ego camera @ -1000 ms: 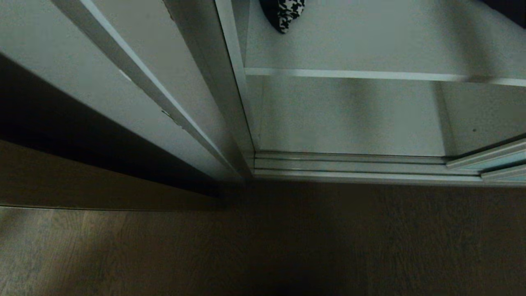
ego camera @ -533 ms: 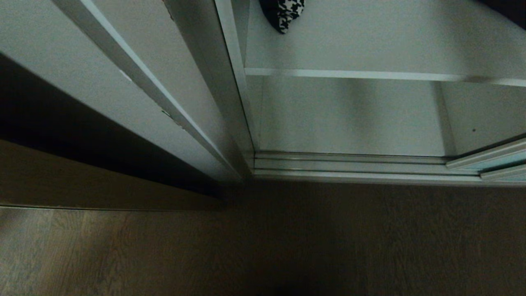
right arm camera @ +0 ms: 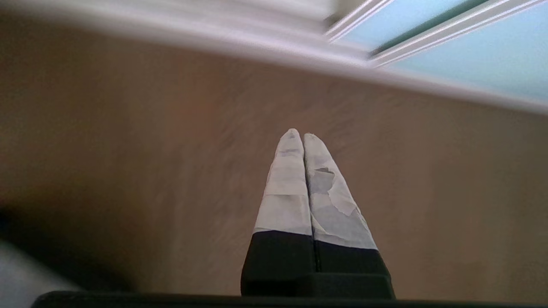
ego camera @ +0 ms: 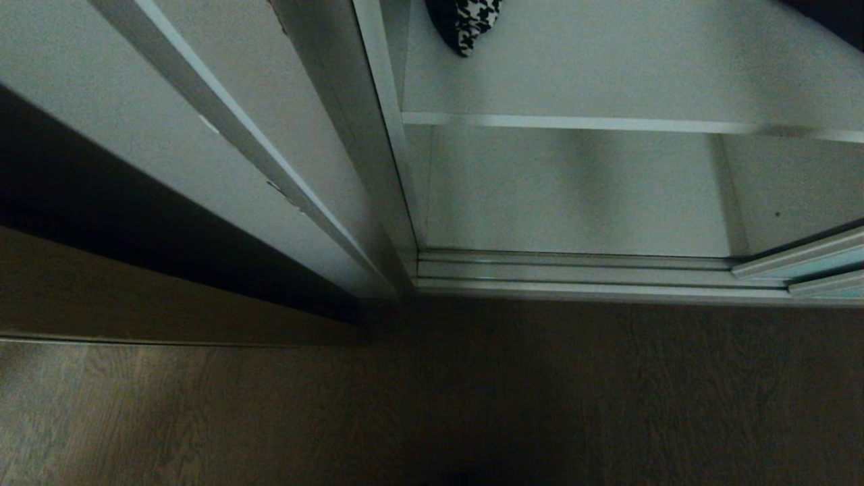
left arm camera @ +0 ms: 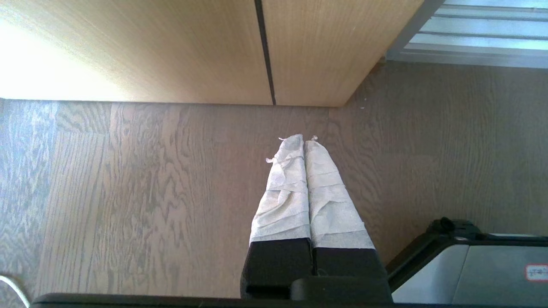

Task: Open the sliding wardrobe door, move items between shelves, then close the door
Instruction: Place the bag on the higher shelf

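The wardrobe stands open, with the sliding wardrobe door (ego camera: 806, 261) pushed off to the right on its floor track. Its pale blue glass (right arm camera: 471, 51) also shows in the right wrist view. A black-and-white houndstooth cloth (ego camera: 466, 23) lies at the back left of a white shelf (ego camera: 574, 122). A dark shape (ego camera: 833, 13) sits at the shelf's far right corner; I cannot tell what it is. Neither arm is in the head view. My right gripper (right arm camera: 303, 135) is shut and empty, low over the floor before the door. My left gripper (left arm camera: 304, 139) is shut and empty above the floor.
Silver floor tracks (ego camera: 574, 273) run along the wardrobe's front. A light wood cabinet (left arm camera: 171, 51) with a dark seam stands left of the wardrobe. The robot's own base (left arm camera: 471, 265) shows beside the left gripper. Wood floor (ego camera: 472, 405) lies in front.
A shadow on the right part of the shelf has faded. The cloth, shelf and door have not moved in the head view.
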You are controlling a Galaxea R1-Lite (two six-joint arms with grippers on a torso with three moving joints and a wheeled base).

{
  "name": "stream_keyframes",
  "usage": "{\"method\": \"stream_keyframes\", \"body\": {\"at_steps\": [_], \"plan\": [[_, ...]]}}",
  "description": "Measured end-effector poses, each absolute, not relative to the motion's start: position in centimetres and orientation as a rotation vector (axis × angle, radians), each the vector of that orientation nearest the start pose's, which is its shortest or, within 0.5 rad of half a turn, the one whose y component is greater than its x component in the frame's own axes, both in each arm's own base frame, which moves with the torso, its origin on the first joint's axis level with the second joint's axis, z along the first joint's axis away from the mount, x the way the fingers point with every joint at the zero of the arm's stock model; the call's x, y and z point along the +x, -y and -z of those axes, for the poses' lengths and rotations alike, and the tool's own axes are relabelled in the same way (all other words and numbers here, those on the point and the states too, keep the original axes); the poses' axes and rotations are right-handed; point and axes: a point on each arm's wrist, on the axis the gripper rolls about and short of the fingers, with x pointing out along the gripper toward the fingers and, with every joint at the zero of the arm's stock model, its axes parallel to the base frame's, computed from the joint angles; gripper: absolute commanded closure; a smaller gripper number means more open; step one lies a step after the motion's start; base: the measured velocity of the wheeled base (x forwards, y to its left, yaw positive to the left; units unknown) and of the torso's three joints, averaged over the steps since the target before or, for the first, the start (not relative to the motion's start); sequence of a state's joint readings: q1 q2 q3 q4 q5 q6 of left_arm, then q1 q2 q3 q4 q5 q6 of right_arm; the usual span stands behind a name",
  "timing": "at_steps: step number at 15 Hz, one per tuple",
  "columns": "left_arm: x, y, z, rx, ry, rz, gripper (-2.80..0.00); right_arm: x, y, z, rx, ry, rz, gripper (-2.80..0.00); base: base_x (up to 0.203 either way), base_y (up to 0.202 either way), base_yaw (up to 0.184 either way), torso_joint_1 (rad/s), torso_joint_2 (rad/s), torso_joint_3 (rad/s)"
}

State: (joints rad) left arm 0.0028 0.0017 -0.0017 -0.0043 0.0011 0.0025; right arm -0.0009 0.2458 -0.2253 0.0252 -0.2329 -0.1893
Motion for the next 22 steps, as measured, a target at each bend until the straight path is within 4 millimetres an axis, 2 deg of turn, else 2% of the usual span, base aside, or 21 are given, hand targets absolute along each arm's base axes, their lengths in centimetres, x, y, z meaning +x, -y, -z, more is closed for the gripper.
{"method": "stream_keyframes", "body": {"at_steps": [2, 4, 7, 11, 15, 20, 22], "plan": [[-2.3, 0.0, -7.6, 0.003, 0.004, -0.004, 0.00, -2.4, 0.4, -11.4, -0.152, -0.102, 0.178, 0.00, 0.000, 0.000, 0.000, 0.000, 0.00, 0.000], [-2.3, 0.0, -7.6, 0.003, 0.004, -0.004, 0.00, -3.2, 0.4, -9.8, -0.099, -0.139, 0.155, 0.00, 0.000, 0.000, 0.000, 0.000, 0.00, 0.000], [-2.3, 0.0, -7.6, 0.003, 0.004, -0.004, 0.00, -3.3, 0.4, -9.4, -0.072, -0.055, 0.161, 0.00, 0.000, 0.000, 0.000, 0.000, 0.00, 0.000], [-2.3, 0.0, -7.6, 0.003, 0.004, -0.004, 0.00, -2.6, 0.2, -9.7, 0.028, 0.175, 0.094, 0.00, 0.000, 0.000, 0.000, 0.000, 0.00, 0.000], [-2.3, 0.0, -7.6, 0.003, 0.004, -0.004, 0.00, -2.4, -0.1, -8.8, 0.056, 0.116, -0.067, 0.00, 0.000, 0.000, 0.000, 0.000, 0.00, 0.000], [-2.3, 0.0, -7.6, 0.003, 0.004, -0.005, 0.00, -2.4, -0.1, -8.7, 0.175, 0.117, -0.050, 0.00, 0.000, 0.000, 0.000, 0.000, 0.00, 0.000], [-2.3, 0.0, -7.6, 0.003, 0.004, -0.004, 0.00, -2.4, -0.1, -8.7, 0.132, 0.115, -0.046, 0.00, 0.000, 0.000, 0.000, 0.000, 0.00, 0.000]]}}
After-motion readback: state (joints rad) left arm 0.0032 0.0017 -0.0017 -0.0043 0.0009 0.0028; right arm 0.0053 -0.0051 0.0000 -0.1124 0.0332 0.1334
